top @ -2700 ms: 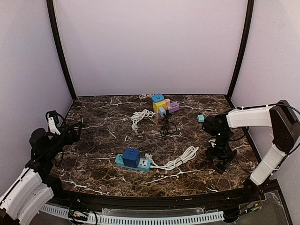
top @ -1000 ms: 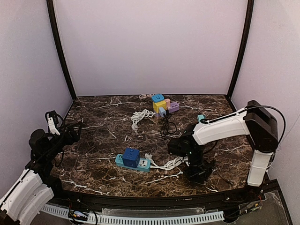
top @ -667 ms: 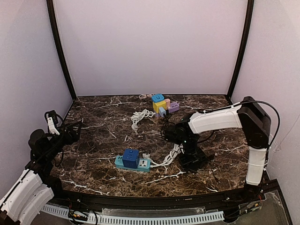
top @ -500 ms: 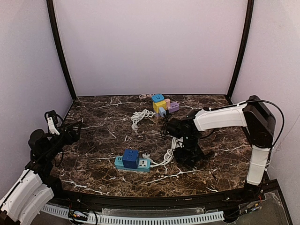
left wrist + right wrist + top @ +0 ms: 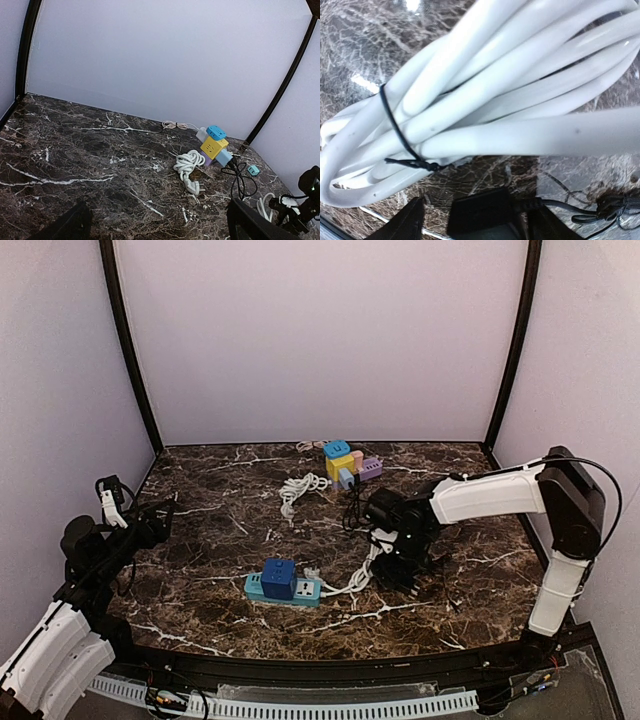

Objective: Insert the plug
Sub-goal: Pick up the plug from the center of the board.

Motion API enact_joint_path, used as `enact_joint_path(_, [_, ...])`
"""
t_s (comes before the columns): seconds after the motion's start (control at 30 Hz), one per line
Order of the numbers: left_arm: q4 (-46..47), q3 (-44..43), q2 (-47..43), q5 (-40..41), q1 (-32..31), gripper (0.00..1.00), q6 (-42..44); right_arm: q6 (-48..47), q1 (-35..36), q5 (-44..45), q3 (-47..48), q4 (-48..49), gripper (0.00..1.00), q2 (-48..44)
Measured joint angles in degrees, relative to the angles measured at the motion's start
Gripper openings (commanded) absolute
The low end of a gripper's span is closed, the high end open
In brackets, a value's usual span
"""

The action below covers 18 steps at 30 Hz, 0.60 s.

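Note:
A black plug (image 5: 482, 212) with a thin black cord lies on the marble between the fingers of my right gripper (image 5: 477, 216). The jaws stand open, with a gap showing beside the plug. Just beyond it is a tied bundle of white cable (image 5: 485, 95). From above, my right gripper (image 5: 400, 575) hangs low over the right end of that bundle (image 5: 362, 572), hiding the plug. The cable runs to a teal power strip (image 5: 305, 590) carrying a blue cube adapter (image 5: 279, 575). At the far left my left gripper (image 5: 150, 525) is open and empty, well above the table.
A cluster of coloured socket cubes (image 5: 345, 465) stands at the back, with a black cord loop (image 5: 355, 508) in front of it. A second white cable coil (image 5: 300, 488) lies to its left. A small teal block (image 5: 253, 170) sits at the right.
My right arm has swung from the table's right side leftward to the white cable bundle, nudging it toward the strip, and its jaws are about as wide open as before. The left arm has not moved.

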<state>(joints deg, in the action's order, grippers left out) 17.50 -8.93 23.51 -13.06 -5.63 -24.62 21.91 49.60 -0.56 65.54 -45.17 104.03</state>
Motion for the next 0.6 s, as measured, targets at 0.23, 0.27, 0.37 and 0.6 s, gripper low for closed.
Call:
enact_joint_path(0.23, [0.00,0.00,0.00,-0.04,0.00,0.95,-0.02,-4.11,0.00,-1.14,-2.23,-0.44,0.38,-1.64])
enact_joint_path(0.27, [0.00,0.00,0.00,-0.04,0.00,0.95,-0.02,-3.87,0.00,-1.09,-2.58,-0.68,0.31,-1.92])
enact_joint_path(0.37, [0.00,0.00,0.00,-0.07,0.00,0.95,-0.02,-4.55,0.02,-1.42,-3.15,-1.01,0.00,-2.45])
enact_joint_path(0.6, [-0.02,0.00,-0.02,-0.59,0.00,0.83,-0.02,-3.80,4.09,4.09,-3.08,0.02,0.00,-5.90])
